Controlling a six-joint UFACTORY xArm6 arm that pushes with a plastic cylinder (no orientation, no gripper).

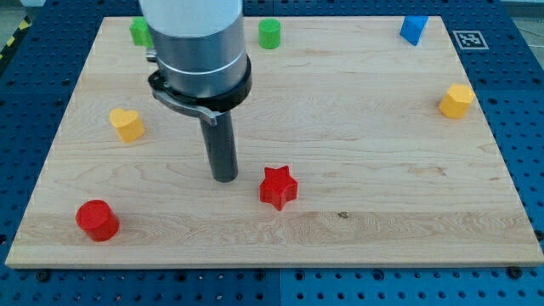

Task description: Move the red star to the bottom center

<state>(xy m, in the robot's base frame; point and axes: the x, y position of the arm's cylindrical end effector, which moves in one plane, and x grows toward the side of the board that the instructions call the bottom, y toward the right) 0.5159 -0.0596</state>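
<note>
The red star (278, 187) lies on the wooden board (357, 110), a little below the middle and near the view's centre. My tip (224, 178) rests on the board just to the star's left, a short gap apart from it and slightly higher in the view. The arm's grey body rises from the tip to the view's top.
A red cylinder (97, 220) sits at the bottom left. A yellow heart block (127, 124) is at the left. A green block (140, 31) and a green cylinder (269, 33) are at the top. A blue block (413, 30) is top right, a yellow block (456, 101) at the right.
</note>
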